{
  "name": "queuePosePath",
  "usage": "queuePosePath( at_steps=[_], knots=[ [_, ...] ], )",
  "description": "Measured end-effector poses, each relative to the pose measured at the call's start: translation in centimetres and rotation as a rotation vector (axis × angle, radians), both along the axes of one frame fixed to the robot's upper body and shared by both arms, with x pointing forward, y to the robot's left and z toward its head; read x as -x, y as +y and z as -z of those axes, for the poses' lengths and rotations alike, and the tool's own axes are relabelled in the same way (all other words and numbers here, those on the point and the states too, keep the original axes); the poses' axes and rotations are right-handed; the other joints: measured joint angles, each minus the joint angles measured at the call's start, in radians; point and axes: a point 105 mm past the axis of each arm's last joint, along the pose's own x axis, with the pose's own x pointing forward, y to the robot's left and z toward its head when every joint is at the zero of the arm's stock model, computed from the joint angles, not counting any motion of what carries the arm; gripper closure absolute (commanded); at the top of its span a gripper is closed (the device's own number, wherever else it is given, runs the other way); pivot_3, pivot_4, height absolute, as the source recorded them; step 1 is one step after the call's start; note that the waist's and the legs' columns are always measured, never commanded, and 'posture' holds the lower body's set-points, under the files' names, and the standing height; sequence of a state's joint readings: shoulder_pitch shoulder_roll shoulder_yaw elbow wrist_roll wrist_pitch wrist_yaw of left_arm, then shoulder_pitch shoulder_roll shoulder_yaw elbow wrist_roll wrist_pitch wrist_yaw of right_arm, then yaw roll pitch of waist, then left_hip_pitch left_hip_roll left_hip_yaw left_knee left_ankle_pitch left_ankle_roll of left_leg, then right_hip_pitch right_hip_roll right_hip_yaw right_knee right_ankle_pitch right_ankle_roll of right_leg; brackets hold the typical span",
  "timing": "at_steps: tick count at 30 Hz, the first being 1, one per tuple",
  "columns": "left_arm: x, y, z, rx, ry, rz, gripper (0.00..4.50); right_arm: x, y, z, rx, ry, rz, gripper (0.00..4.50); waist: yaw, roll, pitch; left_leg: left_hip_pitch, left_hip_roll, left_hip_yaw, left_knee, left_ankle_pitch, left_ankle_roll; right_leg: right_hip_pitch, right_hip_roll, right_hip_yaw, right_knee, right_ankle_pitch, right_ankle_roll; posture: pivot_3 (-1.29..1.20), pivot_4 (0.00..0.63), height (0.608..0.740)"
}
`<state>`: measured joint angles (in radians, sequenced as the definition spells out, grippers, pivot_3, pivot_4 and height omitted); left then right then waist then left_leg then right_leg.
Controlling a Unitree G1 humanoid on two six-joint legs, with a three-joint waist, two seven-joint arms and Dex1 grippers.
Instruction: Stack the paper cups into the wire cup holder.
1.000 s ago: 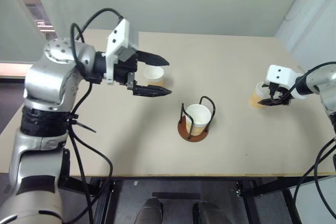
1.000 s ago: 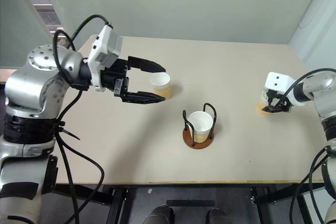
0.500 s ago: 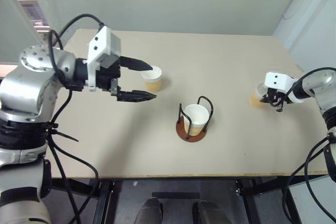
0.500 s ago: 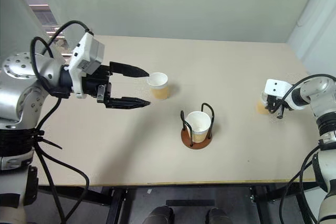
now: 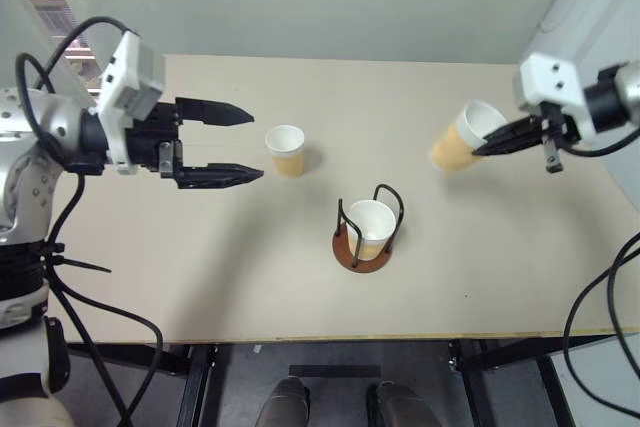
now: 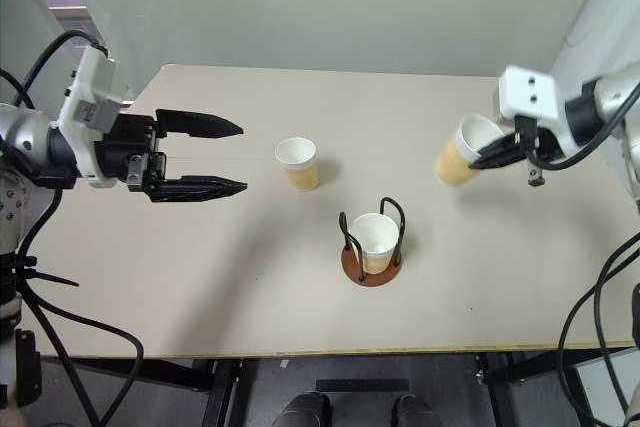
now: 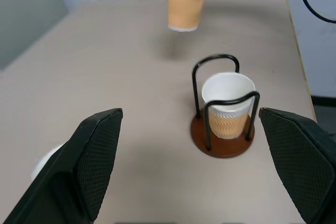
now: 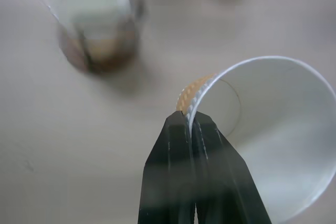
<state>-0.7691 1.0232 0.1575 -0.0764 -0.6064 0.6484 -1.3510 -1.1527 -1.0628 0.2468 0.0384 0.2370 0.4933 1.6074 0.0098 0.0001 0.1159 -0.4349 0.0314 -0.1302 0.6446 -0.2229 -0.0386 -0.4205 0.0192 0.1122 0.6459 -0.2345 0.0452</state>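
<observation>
Three paper cups | left gripper fingers spread, empty | loose cup on tabletop just beyond those fingertips | wire cup holder holds one cup between both grippers | right gripper pinches tilted cup by rim, off the tabletop

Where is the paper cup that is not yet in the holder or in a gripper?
The loose paper cup stands upright on the table, left of and behind the wire cup holder, just past the open left gripper.
</observation>
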Motion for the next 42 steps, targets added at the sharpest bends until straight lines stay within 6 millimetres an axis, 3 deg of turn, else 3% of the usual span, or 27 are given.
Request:
queuePosePath(
  at_steps=[3, 12, 23, 33, 42],
  knots=[
    [-0.1, 0.0, 0.1, 0.008, 0.006, 0.000, 0.00, 1.8, 2.2, -0.2, 0.029, 0.008, -0.111, 4.48, -0.001, 0.000, 0.000, 0.000, 0.000, 0.000, 0.002, 0.000, 0.000, 0.001, 0.000, 0.000, 0.000, 0.000, -0.001, 0.00, 0.150, 0.740],
    [-0.8, -0.7, 0.3, -0.020, -0.005, 0.032, 0.00, 3.6, 6.2, 2.0, 0.092, 0.060, -0.312, 4.48, -0.002, 0.000, 0.000, 0.001, 0.000, 0.000, 0.002, 0.003, 0.001, 0.000, 0.000, 0.000, 0.004, 0.000, -0.002, 0.00, 0.150, 0.740],
    [-1.2, -1.2, 0.1, -0.030, -0.021, 0.046, 0.00, 2.4, 6.7, 3.5, 0.107, 0.068, -0.329, 4.48, -0.002, 0.000, 0.000, 0.000, 0.000, -0.001, 0.002, 0.003, 0.001, -0.002, 0.000, -0.001, 0.004, 0.001, 0.000, 0.00, 0.150, 0.740],
    [-1.3, -1.3, 0.2, -0.027, -0.030, 0.053, 0.00, 2.1, 7.2, 6.3, 0.145, 0.110, -0.351, 4.48, -0.003, 0.000, 0.000, 0.000, 0.000, -0.001, 0.003, 0.003, 0.001, -0.002, 0.000, -0.001, 0.005, 0.002, 0.001, 0.00, 0.150, 0.740],
    [-1.3, -1.4, 0.2, -0.029, -0.039, 0.056, 0.00, 1.4, 7.0, 6.8, 0.190, 0.066, -0.332, 4.48, -0.003, 0.000, 0.000, 0.000, 0.000, -0.001, 0.002, 0.003, 0.001, -0.002, 0.000, -0.001, 0.005, 0.002, 0.001, 0.00, 0.150, 0.740]
  ],
)
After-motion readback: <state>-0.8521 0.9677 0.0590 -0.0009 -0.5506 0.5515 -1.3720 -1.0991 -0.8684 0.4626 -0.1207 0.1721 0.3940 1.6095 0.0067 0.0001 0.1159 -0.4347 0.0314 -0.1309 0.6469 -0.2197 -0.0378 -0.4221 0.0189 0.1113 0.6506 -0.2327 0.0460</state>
